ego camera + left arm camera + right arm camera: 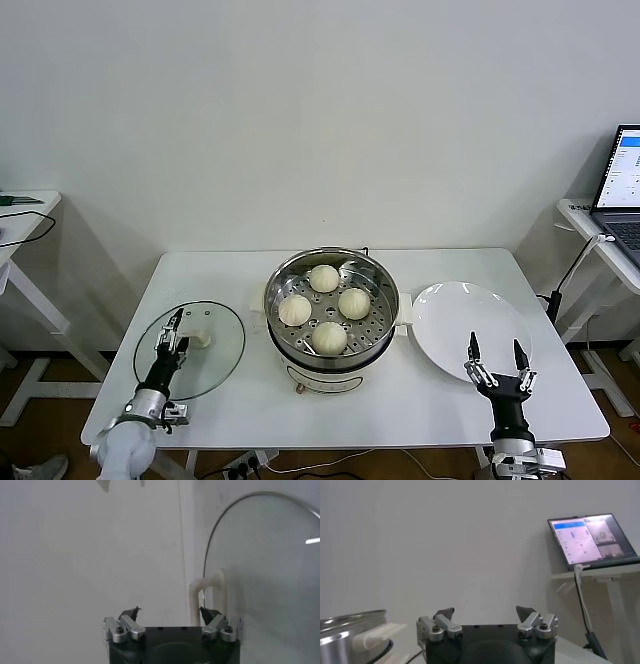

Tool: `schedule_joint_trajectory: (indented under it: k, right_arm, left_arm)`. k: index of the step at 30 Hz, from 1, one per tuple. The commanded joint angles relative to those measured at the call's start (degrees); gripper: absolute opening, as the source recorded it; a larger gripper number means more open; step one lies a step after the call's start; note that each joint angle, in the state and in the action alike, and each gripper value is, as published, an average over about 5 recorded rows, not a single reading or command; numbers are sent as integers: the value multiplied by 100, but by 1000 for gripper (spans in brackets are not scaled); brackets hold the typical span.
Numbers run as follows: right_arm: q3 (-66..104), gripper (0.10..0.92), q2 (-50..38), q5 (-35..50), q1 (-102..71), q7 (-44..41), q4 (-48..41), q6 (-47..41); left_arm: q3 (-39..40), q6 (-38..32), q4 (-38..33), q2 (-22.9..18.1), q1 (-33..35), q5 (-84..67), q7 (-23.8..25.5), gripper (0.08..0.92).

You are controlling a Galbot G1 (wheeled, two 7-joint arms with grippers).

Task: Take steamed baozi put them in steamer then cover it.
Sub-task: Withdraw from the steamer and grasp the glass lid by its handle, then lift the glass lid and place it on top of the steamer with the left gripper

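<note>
Four cream-white steamed baozi (327, 306) sit on the perforated tray inside the shiny steel steamer (385, 315) at the table's middle. The clear glass cover (222, 345) lies flat on the table left of the steamer, its cream handle (200, 341) at centre. My left gripper (171, 334) is open over the cover, just left of the handle. In the left wrist view the handle (206, 591) and the cover (270, 575) lie just ahead of the open left gripper (171, 611). My right gripper (495, 354) is open and empty at the front edge of the white plate, which is out of sight in its wrist view (485, 612).
An empty white plate (455, 315) lies right of the steamer. The steamer's rim and a side handle (367, 630) show in the right wrist view. A laptop (622, 188) stands on a side table at far right, another side table (25, 215) at far left.
</note>
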Motion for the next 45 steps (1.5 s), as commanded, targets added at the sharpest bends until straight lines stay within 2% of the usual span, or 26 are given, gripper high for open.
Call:
schedule_joint_trajectory:
  k: [1,5,15,19,26,32,37,41,45]
  right_arm:
    - [7,823,11,-25,29,-15,-103,36]
    - [6,823,12,-45,46,-26,-164,73]
    - [-27,823,10,-78,115,-22,-264,107]
    - [-36,823,11,-76,130,-15,-260,106]
    - [-41,823,11,-65,165,-6,-251,104]
    - [-48,823,9,-65,172,-5,-197,100]
    - [-35,823,-7,-51,185,-6,-178,101]
    - [-47,823,-1,-51,198,-11,-179,108]
    - [-51,823,16,-50,228,-18,-193,125]
  left_arm:
    - [43,57,382,-35,-330,102,-37,821]
    - [46,54,519,-42,-366,105,-73,779]
    - [36,-17,616,-49,-388,101,-186,497]
    - [34,-27,360,-75,-308,98,-237,376]
    - [-2,161,-562,-58,38,-63,-136,201]
    - [-183,626,-1926,173,525,-571,145,188]
    - [-171,1419,-3268,665,929,-1653,910,188]
    - [188,2326,-4107,1094,989,-2319,1598,188]
    - [968,3220,-4575,1309,801,-2429,1970,188]
